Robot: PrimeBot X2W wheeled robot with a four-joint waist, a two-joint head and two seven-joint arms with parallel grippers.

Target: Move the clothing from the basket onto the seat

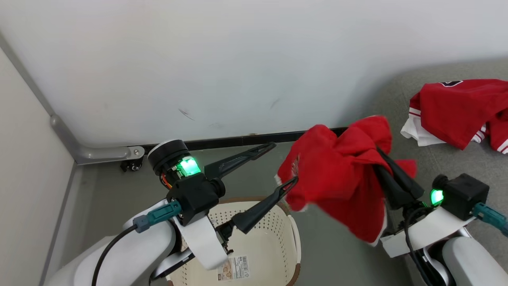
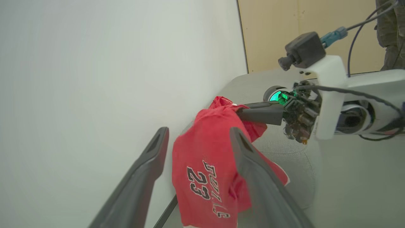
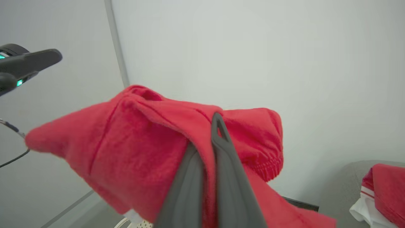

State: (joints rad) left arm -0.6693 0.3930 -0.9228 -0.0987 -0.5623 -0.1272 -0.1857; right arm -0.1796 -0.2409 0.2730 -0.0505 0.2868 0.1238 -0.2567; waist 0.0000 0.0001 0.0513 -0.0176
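Observation:
A small red garment (image 1: pixel 337 178) printed with a 23 (image 2: pixel 202 177) hangs in the air between the basket and the seat. My right gripper (image 1: pixel 380 153) is shut on its upper fold (image 3: pixel 210 133). My left gripper (image 1: pixel 283 163) stands open just left of the cloth, its fingers (image 2: pixel 152 164) spread and not pinching it. The cream perforated basket (image 1: pixel 278 230) sits on the floor below my left arm, with a barcode label (image 1: pixel 234 268) showing on its bottom. A larger red and white jersey (image 1: pixel 460 111) lies crumpled on the grey seat (image 1: pixel 444 159) at the right.
A white wall (image 1: pixel 238 59) with a black baseboard (image 1: pixel 246 140) stands close behind the basket. A grey rail (image 1: pixel 91 153) runs along the left corner. In the left wrist view, a beige panel (image 2: pixel 269 31) and a person's leg (image 2: pixel 390 31) show beyond the seat.

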